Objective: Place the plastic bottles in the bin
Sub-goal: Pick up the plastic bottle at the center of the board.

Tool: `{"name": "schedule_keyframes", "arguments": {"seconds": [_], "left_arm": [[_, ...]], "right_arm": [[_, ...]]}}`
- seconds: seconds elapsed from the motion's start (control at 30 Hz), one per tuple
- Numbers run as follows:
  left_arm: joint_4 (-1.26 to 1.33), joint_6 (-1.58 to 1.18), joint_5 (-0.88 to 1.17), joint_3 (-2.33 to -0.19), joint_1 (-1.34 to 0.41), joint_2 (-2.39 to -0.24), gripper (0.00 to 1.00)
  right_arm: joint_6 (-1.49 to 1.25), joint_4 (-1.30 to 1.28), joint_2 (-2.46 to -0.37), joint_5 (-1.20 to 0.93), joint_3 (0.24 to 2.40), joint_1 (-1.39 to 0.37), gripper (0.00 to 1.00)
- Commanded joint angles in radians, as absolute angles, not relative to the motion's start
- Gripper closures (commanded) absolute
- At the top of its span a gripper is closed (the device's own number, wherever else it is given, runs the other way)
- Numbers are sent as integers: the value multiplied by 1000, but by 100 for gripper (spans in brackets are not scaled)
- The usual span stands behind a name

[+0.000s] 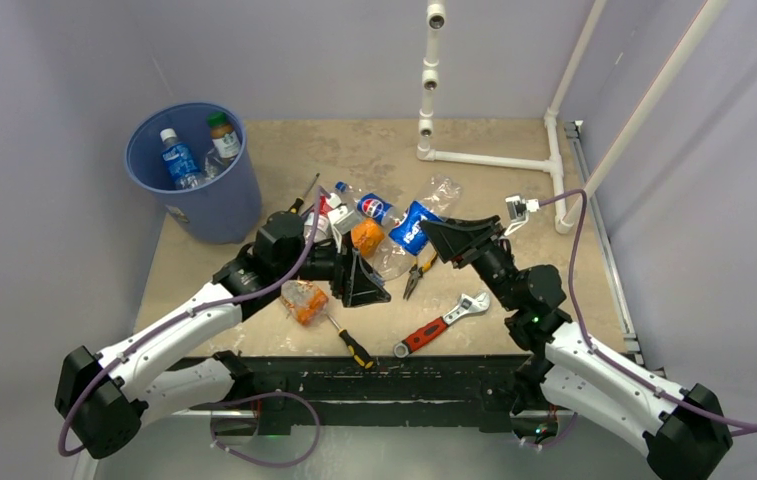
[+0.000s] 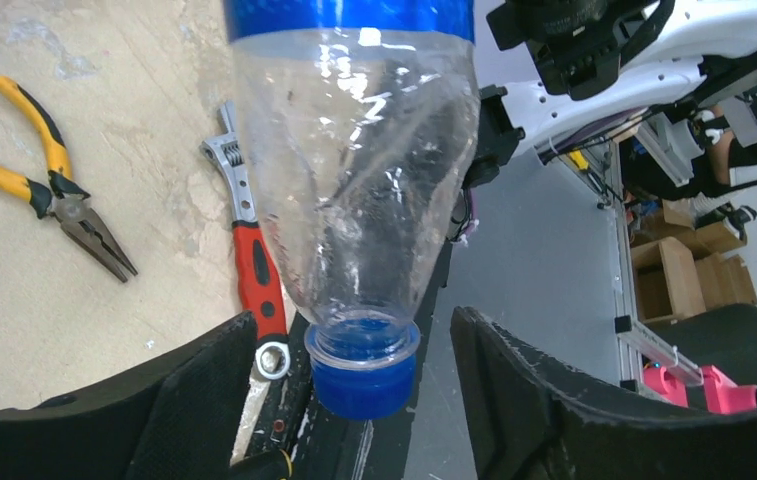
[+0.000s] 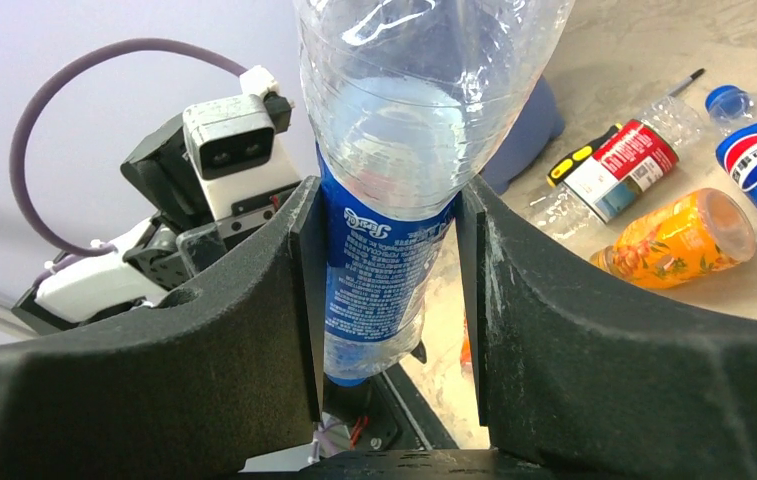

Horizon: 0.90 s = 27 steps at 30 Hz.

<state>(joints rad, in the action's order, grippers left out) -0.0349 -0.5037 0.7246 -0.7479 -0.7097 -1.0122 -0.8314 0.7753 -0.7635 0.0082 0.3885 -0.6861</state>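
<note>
So the right gripper (image 3: pixel 389 250) is clamped on a clear bottle (image 3: pixel 384 300), both fingers pressed flat against its blue label. The bottle's blue cap (image 2: pixel 362 385) pokes in between the fingers of the left gripper (image 2: pixel 354 330). That one is spread wide, with a gap on each side of the cap, so it isn't gripping anything.

The bin (image 1: pixel 204 205) sits at the far left corner of the worktop (image 1: pixel 354 150), well apart from the held bottle. It has two bottles (image 1: pixel 179 160) standing in it, one with a blue label and one with a green cap.

The rest are out in a loose bunch mid-worktop, between the two arms:
- an orange bottle (image 1: pixel 367 235) lying on its side
- a Pepsi-label bottle (image 1: pixel 376 207) just behind it
- a red-label bottle (image 3: pixel 634 160) next to those
- a crushed orange bottle (image 1: pixel 306 300) nearer the left arm

Tools are mixed in too. The pliers (image 1: pixel 416 272) lie just below the held bottle, the wrench (image 1: pixel 442 323) is near the front edge, and a screwdriver (image 1: pixel 349 340) is right beside the crushed orange bottle.
</note>
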Motion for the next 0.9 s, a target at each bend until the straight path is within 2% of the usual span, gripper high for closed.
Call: {"name": "schedule_keyframes", "arguments": {"seconds": [0.0, 0.2, 0.37, 0.43, 0.53, 0.6, 0.67, 0.77, 0.87], "left_arm": [[22, -488, 688, -798, -714, -1020, 33], [35, -490, 671, -799, -713, -1030, 52], [28, -479, 652, -806, -713, -1023, 74], [6, -459, 636, -822, -713, -1019, 82], [-75, -400, 605, -866, -713, -1019, 99], [-147, -352, 569, -906, -713, -1020, 100], [-205, -301, 526, -950, -712, -1022, 100], [-287, -199, 434, -1019, -712, -1020, 100], [-366, -52, 258, -1083, -713, -1009, 100]], "right_arm": [[-847, 847, -755, 2, 397, -682, 62], [-834, 828, -740, 2, 391, -682, 62], [-815, 798, -713, -9, 389, -681, 60], [-799, 763, -703, -35, 402, -681, 50], [-750, 657, -684, -75, 449, -681, 21], [-707, 536, -659, -67, 491, -682, 10], [-655, 414, -624, -46, 533, -682, 5], [-578, 250, -555, -4, 592, -683, 1], [-488, 135, -486, 24, 652, -683, 1]]}}
